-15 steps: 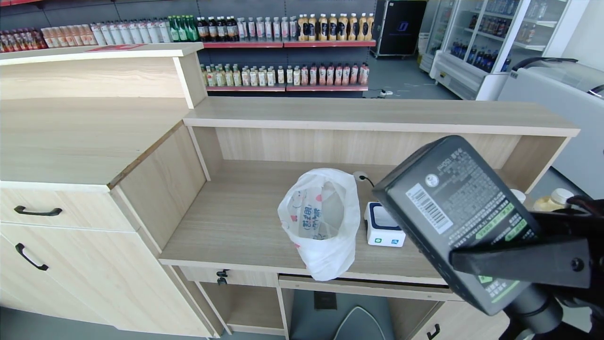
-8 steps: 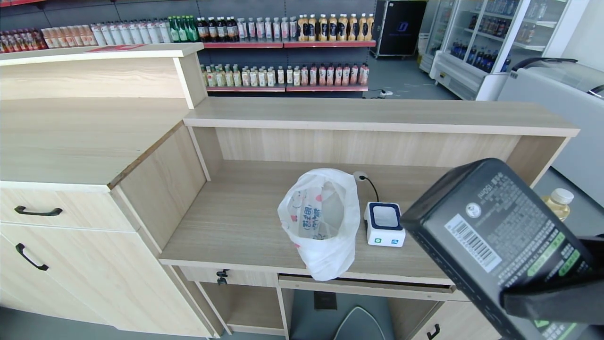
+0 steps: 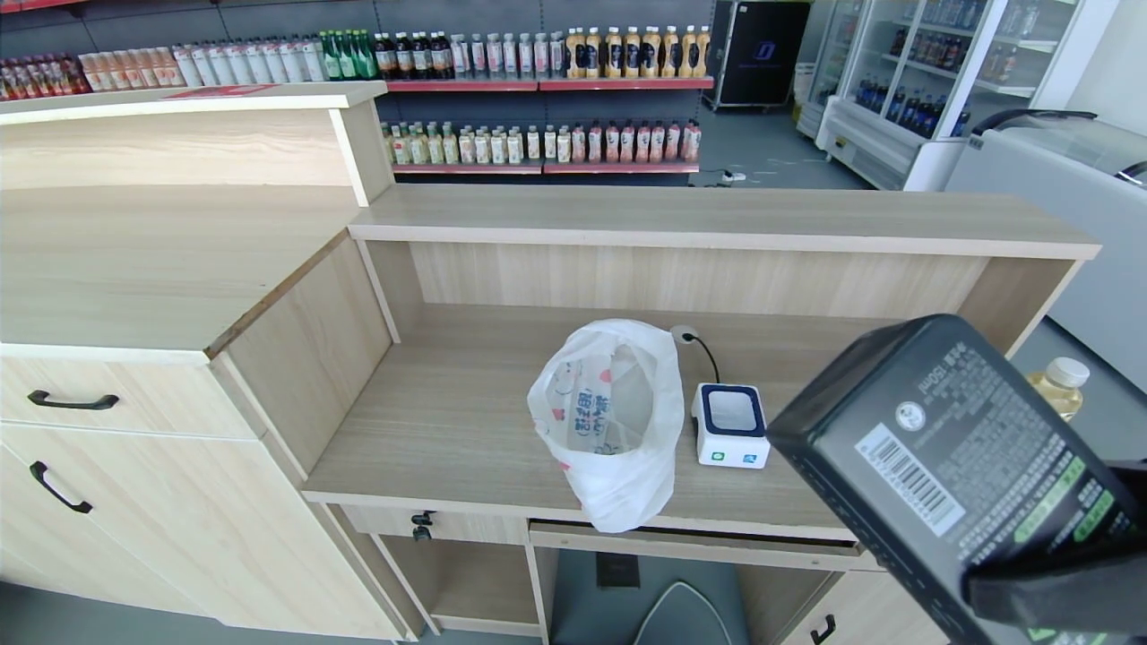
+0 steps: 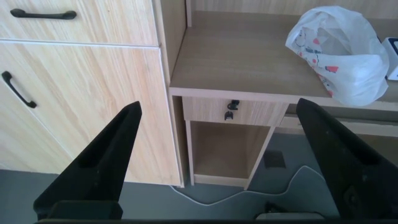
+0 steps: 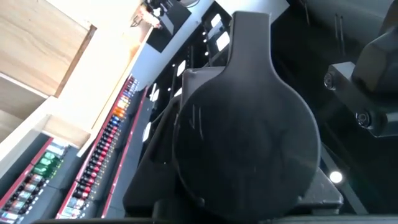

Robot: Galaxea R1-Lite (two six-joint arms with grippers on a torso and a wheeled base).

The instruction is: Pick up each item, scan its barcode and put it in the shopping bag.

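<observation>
Head view has the right hand (image 3: pixel 1057 587) gripping the black item (image 3: pixel 932 448) aloft near the scanner (image 3: pixel 730 428), apparently not yet scanned or bagged; left hand (image 4: pixel 217 155) hangs open.

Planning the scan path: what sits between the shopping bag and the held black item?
In the head view, the scanner stands on the counter between shopping bag and black item.

Right gripper (image 3: pixel 1053 591) clamps black box (image 3: pixel 941 466); left gripper (image 4: pixel 219 109) hangs spread.

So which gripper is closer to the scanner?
Right. The right gripper holds the black box raised right of the scanner; the left gripper hangs open, low before the desk, left of the shopping bag.
</observation>
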